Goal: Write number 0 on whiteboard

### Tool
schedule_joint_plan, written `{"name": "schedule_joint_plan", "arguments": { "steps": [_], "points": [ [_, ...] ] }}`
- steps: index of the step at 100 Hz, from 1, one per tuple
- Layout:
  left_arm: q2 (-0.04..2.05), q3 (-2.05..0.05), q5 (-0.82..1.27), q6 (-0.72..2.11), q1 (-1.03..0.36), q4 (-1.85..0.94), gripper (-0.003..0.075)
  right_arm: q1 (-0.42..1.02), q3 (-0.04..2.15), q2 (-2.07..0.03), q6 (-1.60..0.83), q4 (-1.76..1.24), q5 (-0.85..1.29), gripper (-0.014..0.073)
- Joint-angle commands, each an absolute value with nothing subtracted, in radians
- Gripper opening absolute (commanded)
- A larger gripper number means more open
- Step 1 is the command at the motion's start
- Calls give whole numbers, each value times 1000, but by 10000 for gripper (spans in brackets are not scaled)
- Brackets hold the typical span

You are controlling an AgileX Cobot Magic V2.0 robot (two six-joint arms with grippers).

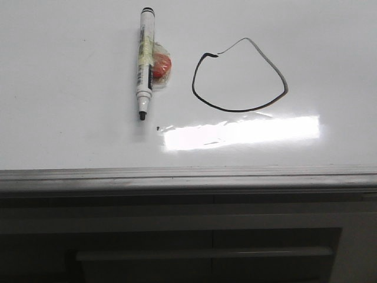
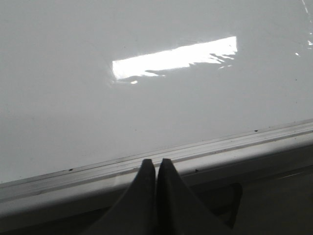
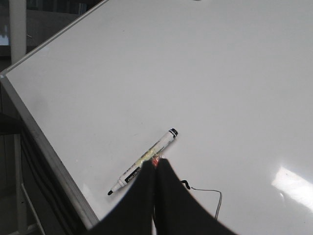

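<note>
Right now both my tools are clenched on nothing — the left tool (image 2: 156, 164) has its fingers pressed tip to tip above the grey rail of the whiteboard (image 2: 73, 122), and the right tool (image 3: 156, 165) is pinched the same way above the board, over the marker (image 3: 143, 161). That marker (image 1: 144, 62) lies uncapped on the whiteboard (image 1: 70, 118), tip toward the rail, with a small red piece (image 1: 161, 66) taped to its side. Just beside it, on the right in the front view, sits the 0 (image 1: 240, 75) — a lopsided black loop, faint along its upper right. Glare (image 1: 241, 132) shines between the loop and the rail.
</note>
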State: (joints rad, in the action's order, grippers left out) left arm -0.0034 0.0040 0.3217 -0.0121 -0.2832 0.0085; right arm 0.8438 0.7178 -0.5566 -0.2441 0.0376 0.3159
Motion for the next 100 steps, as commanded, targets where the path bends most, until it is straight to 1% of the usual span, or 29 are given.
{"name": "schedule_joint_plan", "arguments": {
  "steps": [1, 14, 21, 26, 38, 47, 61, 81, 86, 100],
  "points": [
    [-32, 35, 260, -15, -279, 0, -20, 836, 743, -554, -245, 51, 244, -69],
    [-32, 35, 260, -15, -279, 0, -20, 804, 686, -539, -234, 179, 287, -69],
    [-32, 35, 260, -15, -279, 0, -20, 753, 603, -516, -149, 179, 269, -69],
    [-32, 35, 260, -15, -279, 0, -20, 711, 527, -494, -131, 179, 218, -69],
    [-32, 35, 260, -15, -279, 0, -20, 610, 321, -417, -118, 179, 14, -69],
    [-32, 35, 260, -15, -279, 0, -20, 524, 209, -333, -76, 175, -39, -69],
    [-32, 35, 260, -15, -279, 0, -20, 410, 76, -181, 10, 174, 0, -69],
    [-32, 35, 260, -15, -279, 0, -20, 323, -11, 12, 27, 126, 143, -69],
    [-32, 35, 260, -15, -279, 0, -20, 312, -27, 31, 27, 103, 159, -69],
    [-32, 35, 262, -15, -279, 0, -20, 309, -24, 26, 27, 93, 298, -69]
  ]
}}
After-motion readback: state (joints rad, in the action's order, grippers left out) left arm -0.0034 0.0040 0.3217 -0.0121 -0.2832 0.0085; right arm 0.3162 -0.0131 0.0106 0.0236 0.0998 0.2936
